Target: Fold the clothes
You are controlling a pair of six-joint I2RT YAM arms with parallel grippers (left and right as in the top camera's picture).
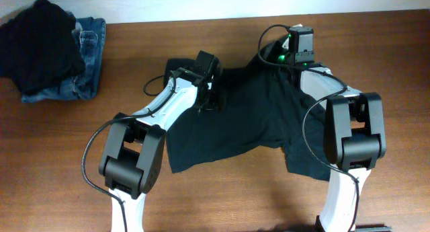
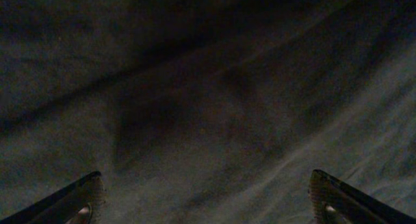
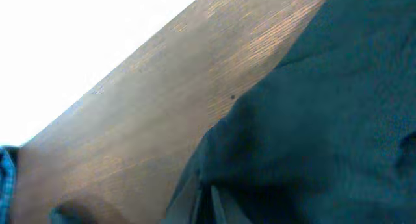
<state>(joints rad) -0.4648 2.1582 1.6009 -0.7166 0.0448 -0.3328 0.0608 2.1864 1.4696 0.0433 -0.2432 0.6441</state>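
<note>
Two arms stretched over T-shirt [image 1: 235, 118], left tool [image 2: 208, 199] spread wide (close above cloth), right tool [image 3: 203, 203] pinching its edge

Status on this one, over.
Left gripper open above T-shirt. Right gripper shut on its far edge. Jeans far left, out of the way.

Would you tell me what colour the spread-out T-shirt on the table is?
The T-shirt is a very dark, blackish green with no pattern, and the overhead view shows it best.

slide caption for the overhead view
Left arm and right arm lean over a dark T-shirt spread on the wooden table; jeans sit at its far left corner.
</note>
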